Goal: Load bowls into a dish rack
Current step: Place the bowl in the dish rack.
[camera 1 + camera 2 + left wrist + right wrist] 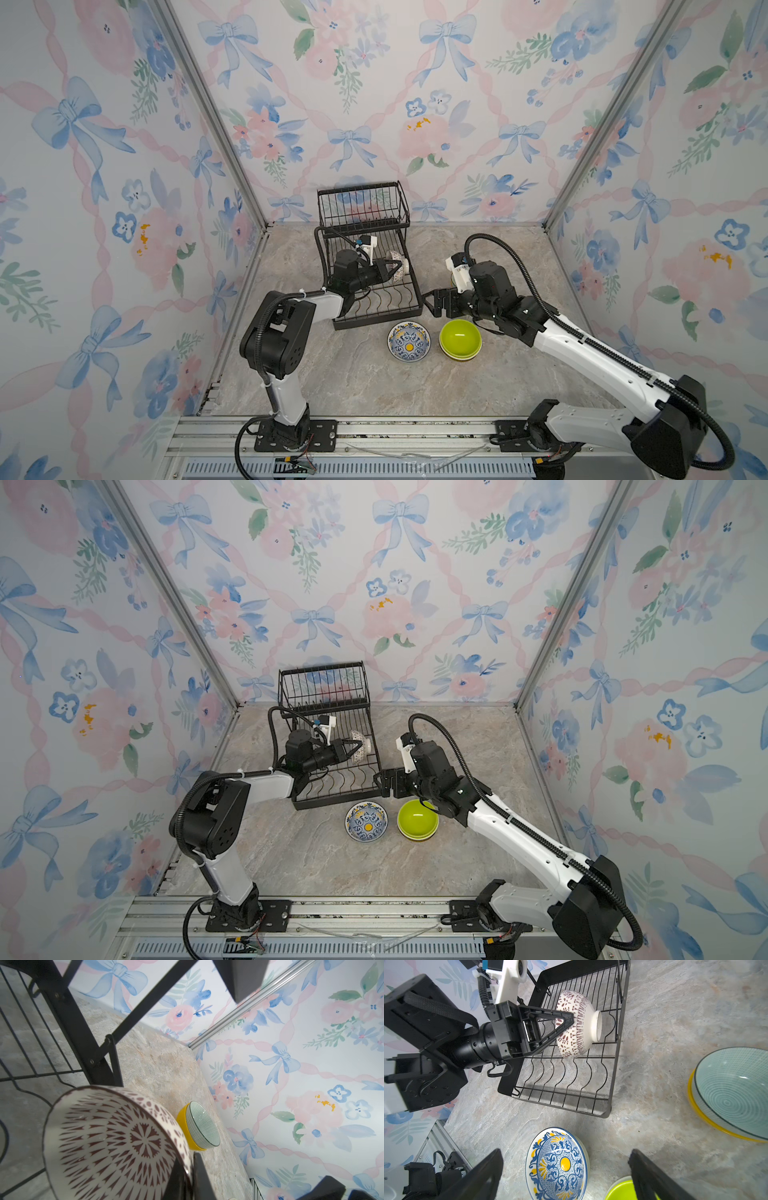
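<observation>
Glazed ceramic, white with maroon print, the bowl (583, 1028) looks hard, slick and chippable. The left gripper (571, 1020) is clamped on its rim, one finger inside the wall, holding it on edge just ahead, over the dish rack's (618, 1053) wavy wires. The right gripper (434, 302) hangs wide open and empty; the blue-and-yellow bowl (560, 1165) below it would likewise suit a rim pinch.

Three walls (374, 104) wear paper with blue bows, pink ribbons and flowers. Metal posts (210, 112) stand in the back corners. The counter (332, 374) looks like grey-tan stone. A metal rail (415, 432) runs along the front.
</observation>
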Motion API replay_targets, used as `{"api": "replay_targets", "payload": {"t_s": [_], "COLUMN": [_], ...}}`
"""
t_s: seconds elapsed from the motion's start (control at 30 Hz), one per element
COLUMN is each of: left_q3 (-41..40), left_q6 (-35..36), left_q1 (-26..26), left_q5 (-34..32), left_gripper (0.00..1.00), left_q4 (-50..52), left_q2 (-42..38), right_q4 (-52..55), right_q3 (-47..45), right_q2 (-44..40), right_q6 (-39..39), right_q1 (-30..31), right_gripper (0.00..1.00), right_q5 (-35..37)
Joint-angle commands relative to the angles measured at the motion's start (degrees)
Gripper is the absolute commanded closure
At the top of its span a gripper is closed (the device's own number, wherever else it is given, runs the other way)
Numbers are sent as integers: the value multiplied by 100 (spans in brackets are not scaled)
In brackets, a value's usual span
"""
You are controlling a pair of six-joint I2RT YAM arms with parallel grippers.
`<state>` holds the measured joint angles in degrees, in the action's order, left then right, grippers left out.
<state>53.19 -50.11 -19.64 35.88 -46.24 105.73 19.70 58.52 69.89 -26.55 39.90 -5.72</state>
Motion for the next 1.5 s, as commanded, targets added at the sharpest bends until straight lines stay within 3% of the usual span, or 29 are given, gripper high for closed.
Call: {"api": "replay_targets", "payload": {"t_s": [0.0,0.87,1.47], "left_q3": [226,826,985], "left_q6": [-323,-2115,-2516], "left_q1": [37,273,320], "left_q5": [254,796,1264], "left_gripper": [100,100,100], "left_q4": [-860,-3352,-3742], "left_q2": [250,2177,2588], "right_q4": [-130,-265,-307], "right_q3": [72,-243,-248], "right_q2": [1,-124,-114], "right_q6": [-36,-254,-280], "right_q1": [27,36,77], "right_gripper": [4,4,4], "right_q5": [-7,-122,-132]}}
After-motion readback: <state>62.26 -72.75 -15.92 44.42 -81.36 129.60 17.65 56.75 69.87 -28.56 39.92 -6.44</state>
